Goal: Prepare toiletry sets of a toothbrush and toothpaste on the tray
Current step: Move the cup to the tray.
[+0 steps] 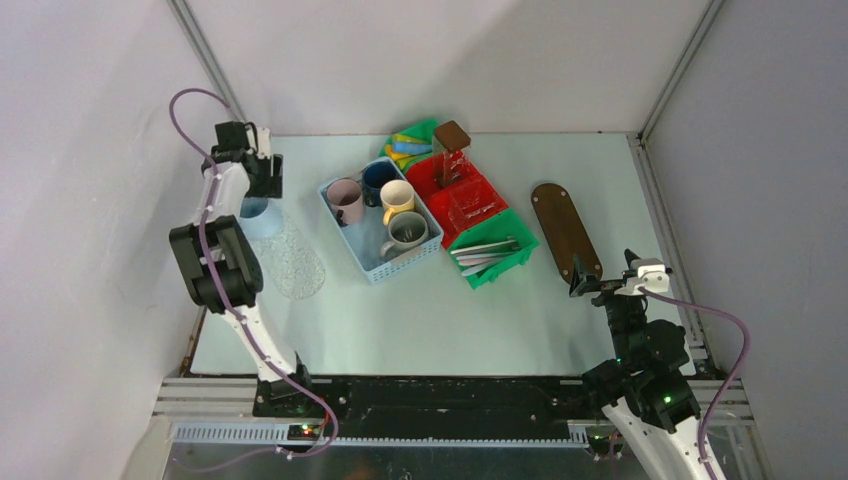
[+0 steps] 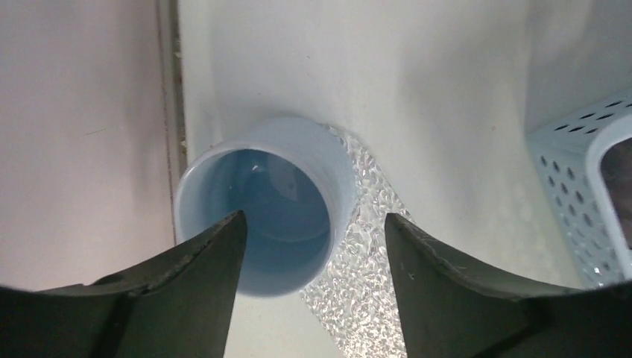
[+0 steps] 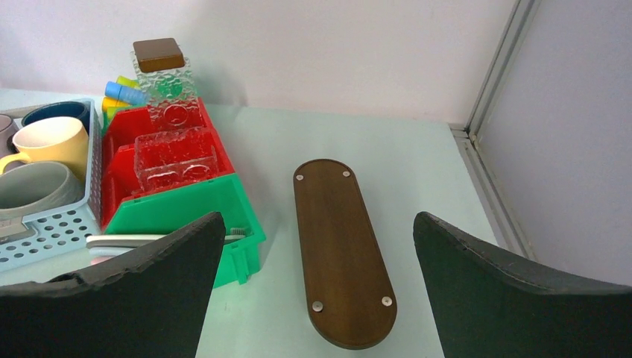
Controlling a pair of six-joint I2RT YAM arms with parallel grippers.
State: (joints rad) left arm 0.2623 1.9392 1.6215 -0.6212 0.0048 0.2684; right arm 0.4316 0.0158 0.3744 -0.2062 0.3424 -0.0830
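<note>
A pale blue mug (image 1: 255, 215) (image 2: 261, 194) stands empty at the far left, on the end of a clear textured glass dish (image 1: 292, 262) (image 2: 365, 246). My left gripper (image 1: 262, 188) (image 2: 313, 216) hangs open right above it; one finger is over the mug's mouth, the other outside its wall. The dark brown oval tray (image 1: 565, 228) (image 3: 339, 246) lies bare at the right. My right gripper (image 1: 585, 285) (image 3: 319, 220) stands open just short of the tray's near end. Toothbrushes (image 1: 487, 250) (image 3: 123, 240) lie in a green bin. Toothpaste tubes (image 1: 410, 150) (image 3: 123, 93) sit in another bin at the back.
A light blue perforated basket (image 1: 400, 272) (image 2: 577, 216) in the middle holds pink (image 1: 345, 198), dark blue (image 1: 380, 178), cream (image 1: 398, 198) and grey (image 1: 408, 233) mugs. A red bin (image 1: 470, 185) carries glass holders and a brown-lidded jar (image 1: 452, 135) (image 3: 158, 56). The side wall runs close beside the left gripper.
</note>
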